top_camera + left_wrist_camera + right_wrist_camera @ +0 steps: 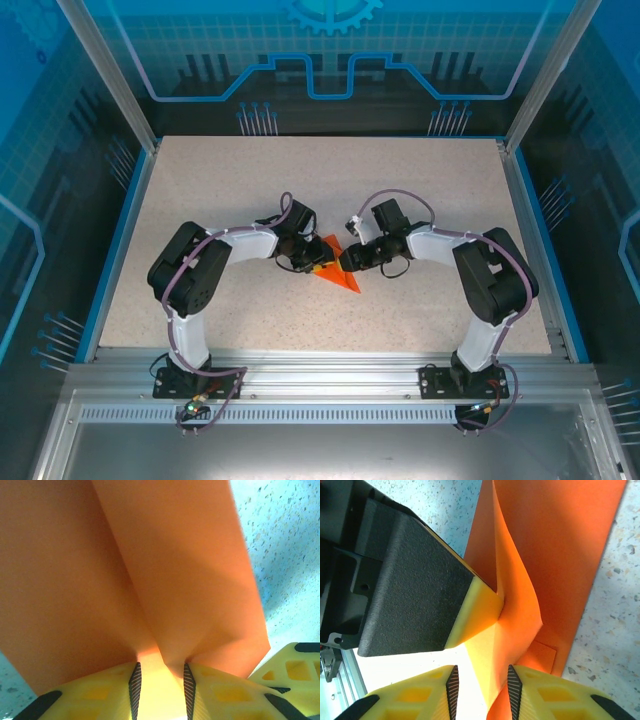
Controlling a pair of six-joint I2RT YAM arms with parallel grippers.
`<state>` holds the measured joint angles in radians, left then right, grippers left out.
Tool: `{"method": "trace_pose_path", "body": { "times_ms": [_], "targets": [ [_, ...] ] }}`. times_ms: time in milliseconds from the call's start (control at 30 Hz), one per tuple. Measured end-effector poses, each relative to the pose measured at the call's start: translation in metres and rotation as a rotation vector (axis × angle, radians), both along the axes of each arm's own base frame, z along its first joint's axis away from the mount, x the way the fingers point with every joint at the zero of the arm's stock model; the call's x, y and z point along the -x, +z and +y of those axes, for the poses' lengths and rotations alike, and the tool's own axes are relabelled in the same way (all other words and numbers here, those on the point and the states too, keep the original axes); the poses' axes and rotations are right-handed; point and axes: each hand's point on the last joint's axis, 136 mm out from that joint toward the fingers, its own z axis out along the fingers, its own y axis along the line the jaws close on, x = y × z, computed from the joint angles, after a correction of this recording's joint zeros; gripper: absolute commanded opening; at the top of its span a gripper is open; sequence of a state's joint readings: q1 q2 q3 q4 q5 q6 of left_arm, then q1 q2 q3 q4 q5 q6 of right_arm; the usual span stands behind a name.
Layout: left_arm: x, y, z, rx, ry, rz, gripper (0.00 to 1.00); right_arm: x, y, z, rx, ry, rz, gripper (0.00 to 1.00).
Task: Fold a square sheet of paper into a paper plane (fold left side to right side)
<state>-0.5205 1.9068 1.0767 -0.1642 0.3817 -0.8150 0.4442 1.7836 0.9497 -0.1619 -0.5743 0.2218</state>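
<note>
Two sets of jaws meet at the sheet of paper (343, 279) near the middle of the table (420, 190).

Left gripper (160, 682): the jaws stand narrowly apart. The left wrist view shows a raised ridge of the sheet running down between the ribbed pads (135, 682) with an open gap, so the sheet is not pinched.

Right gripper (482, 690): the jaws stand at a similar narrow gap. The right wrist view shows a standing flap of the sheet passing between them. Whether the pads clamp it cannot be told.

The right wrist view also shows a black-and-yellow finger (415, 580) of the left gripper, its tip against the fold. The left wrist view shows a yellow finger (295, 667) of the right gripper just beside the sheet.

In the top view the wrists cover both contact points. The grippers sit tip to tip, and a pointed corner of the sheet lies flat toward the near edge.
</note>
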Motion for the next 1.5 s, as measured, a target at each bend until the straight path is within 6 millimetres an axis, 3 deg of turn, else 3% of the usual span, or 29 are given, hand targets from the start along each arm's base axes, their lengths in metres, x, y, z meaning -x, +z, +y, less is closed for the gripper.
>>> {"method": "trace_pose_path", "body": {
  "times_ms": [333,767,1100,1500],
  "targets": [
    [0.001,0.000,0.000,-0.001,-0.001,0.002,0.33,0.005,-0.010,-0.007,0.032,-0.025,0.026,0.44],
    [0.001,0.000,0.000,-0.002,-0.001,0.003,0.33,0.008,-0.009,-0.008,0.036,-0.032,0.025,0.30],
    [0.001,-0.001,0.000,-0.003,-0.001,0.005,0.33,0.010,-0.007,-0.006,0.024,-0.022,0.030,0.37],
    [0.001,-0.001,0.000,-0.003,-0.001,0.005,0.33,0.008,0.002,-0.001,0.010,-0.014,0.000,0.38]
  ]
}}
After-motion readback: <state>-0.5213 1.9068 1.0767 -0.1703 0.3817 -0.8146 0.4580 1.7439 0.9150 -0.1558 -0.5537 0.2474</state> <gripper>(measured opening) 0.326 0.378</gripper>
